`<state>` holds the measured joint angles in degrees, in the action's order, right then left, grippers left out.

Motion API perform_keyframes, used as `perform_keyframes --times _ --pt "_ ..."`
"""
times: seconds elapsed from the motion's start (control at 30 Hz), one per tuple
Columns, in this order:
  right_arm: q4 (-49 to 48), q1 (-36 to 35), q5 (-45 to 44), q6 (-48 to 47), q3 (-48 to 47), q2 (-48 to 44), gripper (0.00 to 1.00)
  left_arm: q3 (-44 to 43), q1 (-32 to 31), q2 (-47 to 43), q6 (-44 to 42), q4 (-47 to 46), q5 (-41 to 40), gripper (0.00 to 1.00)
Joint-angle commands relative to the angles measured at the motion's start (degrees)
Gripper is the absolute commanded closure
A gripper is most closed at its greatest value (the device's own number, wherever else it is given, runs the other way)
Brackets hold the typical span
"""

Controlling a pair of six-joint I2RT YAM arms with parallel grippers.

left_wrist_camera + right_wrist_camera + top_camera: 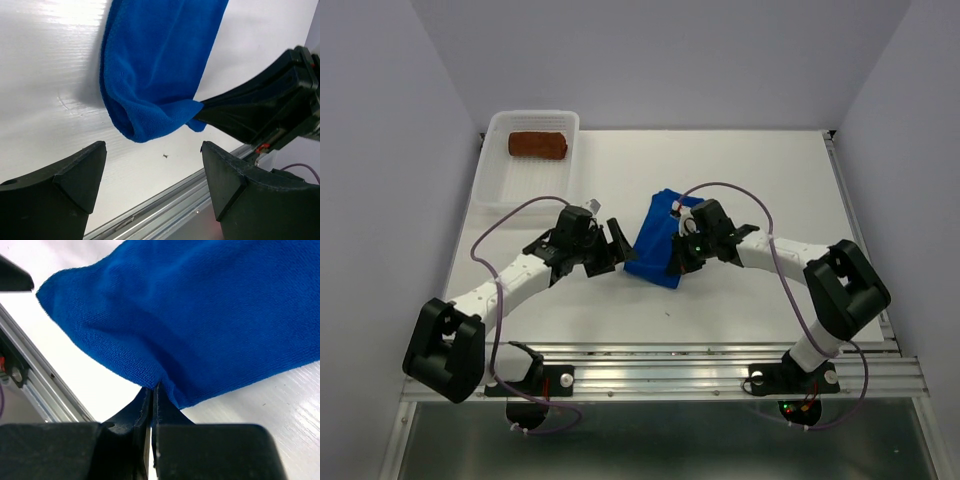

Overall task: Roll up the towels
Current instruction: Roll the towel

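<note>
At mid-table, right gripper (151, 390) pinches the blue towel (200, 315) edge, clenched tight; left gripper (153, 152) gapes wide, released.

- I work in a lab test cell: plain pale walls (380, 150) box in my white counter (760, 180).
- An extruded aluminium rail (660, 372) edges it, carrying my bolted arm bases (790, 380).

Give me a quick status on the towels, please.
Left gripper: jaws open, empty. Right gripper: jaws shut on blue towel edge. Brown towel in basket. Nothing blocking.
</note>
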<state>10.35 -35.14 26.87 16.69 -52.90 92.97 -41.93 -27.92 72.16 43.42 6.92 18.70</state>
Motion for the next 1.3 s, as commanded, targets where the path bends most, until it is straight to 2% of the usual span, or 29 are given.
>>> perform_keyframes --times 0.0,0.37,0.7,0.97,1.03,1.13,1.27 --pt "-0.2 1.8 4.5 2.6 -2.7 2.3 0.99 1.3 -1.0 1.3 -2.5 -5.2 2.5 0.12" --pt "-0.1 5.4 5.6 4.8 -4.7 7.0 0.99 0.4 -2.0 8.2 -4.0 -6.5 2.0 0.15" --pt "2.0 6.0 5.8 2.2 -6.9 9.4 0.98 -2.5 -2.1 14.1 -4.6 -6.5 -0.7 0.19" --pt "4.8 6.0 2.0 -1.7 -7.6 10.2 0.86 -3.8 -2.0 19.5 -2.0 -10.3 -1.7 0.24" --pt "5.5 6.0 1.0 -3.3 -7.7 10.2 0.70 -4.4 -2.0 20.4 -1.2 -10.3 -2.7 0.27" --pt "6.5 6.0 -2.0 -6.1 -7.8 9.3 0.57 -6.5 -2.0 22.8 0.0 -7.3 -5.2 0.35" --pt "6.4 4.8 -7.3 -9.4 -7.2 5.4 0.51 -8.5 -2.0 25.7 0.4 -3.4 -7.1 0.39"
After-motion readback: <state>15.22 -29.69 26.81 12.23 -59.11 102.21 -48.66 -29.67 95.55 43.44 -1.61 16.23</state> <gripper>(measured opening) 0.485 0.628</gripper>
